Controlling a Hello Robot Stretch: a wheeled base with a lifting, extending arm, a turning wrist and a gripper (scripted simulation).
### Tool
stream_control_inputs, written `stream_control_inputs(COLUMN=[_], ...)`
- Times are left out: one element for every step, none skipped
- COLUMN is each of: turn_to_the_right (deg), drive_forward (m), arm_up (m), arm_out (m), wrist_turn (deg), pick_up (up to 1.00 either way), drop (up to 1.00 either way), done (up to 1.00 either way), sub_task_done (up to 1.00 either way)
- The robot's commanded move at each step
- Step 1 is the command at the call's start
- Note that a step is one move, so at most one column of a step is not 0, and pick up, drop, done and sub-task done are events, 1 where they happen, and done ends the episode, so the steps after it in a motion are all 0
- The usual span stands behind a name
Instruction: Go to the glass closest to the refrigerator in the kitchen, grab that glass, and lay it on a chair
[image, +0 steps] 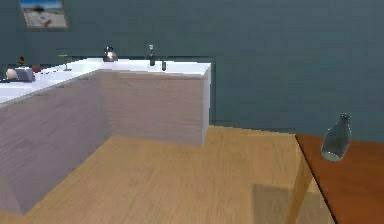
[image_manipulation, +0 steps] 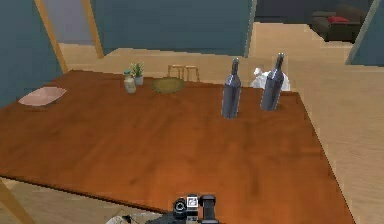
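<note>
Note for you: the gripper (image_manipulation: 160, 216) sits low at the table (image_manipulation: 150, 140) edge, likely tucked for driving, and you cannot tell whether it holds anything; the glass is probably among the counter (image: 130, 70) items, too small to tell, and a chair (image_manipulation: 183, 72) stands beyond the table.

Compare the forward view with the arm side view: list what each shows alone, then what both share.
Forward view: white counter with kettle and dark bottle, wall picture. Arm side view: two bottles, pink plate, plant, chair back, tool. Both: brown table, wood floor; the forward view's table bottle is not one of the two.
</note>
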Motion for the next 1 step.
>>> stream_control_inputs(turn_to_the_right=[0.0], drive_forward=[0.00], arm_up=[0.00], arm_out=[0.00], wrist_turn=[0.0], pick_up=[0.00], drop=[1.00], done=[0.00], sub_task_done=[0.00])
